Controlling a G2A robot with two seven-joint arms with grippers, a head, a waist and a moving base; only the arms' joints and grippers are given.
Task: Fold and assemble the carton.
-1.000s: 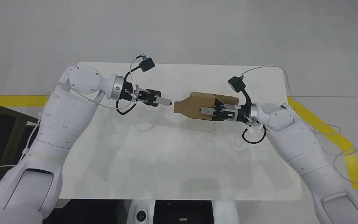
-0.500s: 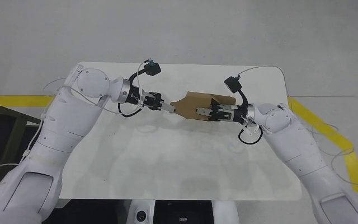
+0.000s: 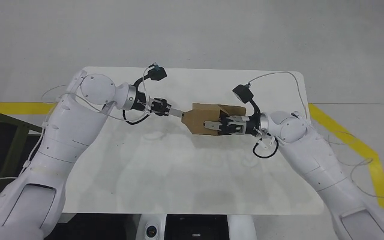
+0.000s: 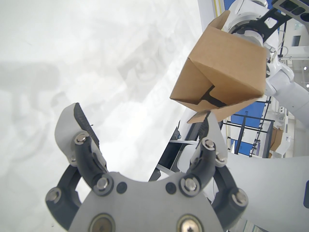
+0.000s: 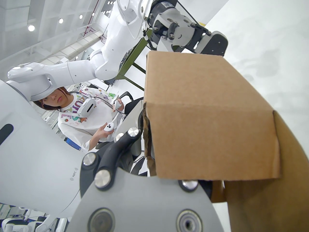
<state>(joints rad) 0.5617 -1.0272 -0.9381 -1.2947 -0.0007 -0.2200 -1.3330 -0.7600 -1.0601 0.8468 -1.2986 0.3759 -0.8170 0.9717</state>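
Note:
The brown cardboard carton point(image 3: 207, 116) hangs above the middle of the white table, opened into a box shape. My right gripper point(image 3: 212, 126) is shut on its wall at the end towards the right arm; the carton point(image 5: 205, 121) hides most of its fingers in the right wrist view. My left gripper point(image 4: 142, 114) is open at the carton's other end. One of its fingertips point(image 4: 209, 124) touches a small loose flap point(image 4: 198, 117) under the carton point(image 4: 217, 73), sticking out towards the gripper. The same left gripper point(image 5: 200, 42) shows just behind the carton's far edge in the right wrist view.
The white table point(image 3: 180, 174) has bare surface all around and below the arms. Its edges run close behind both wrists. Yellow floor tape point(image 3: 24, 108) lies beyond the table on both sides.
The right arm has carried the carton to the left and turned it, so it looks more box-like. The left gripper now meets the carton's end.

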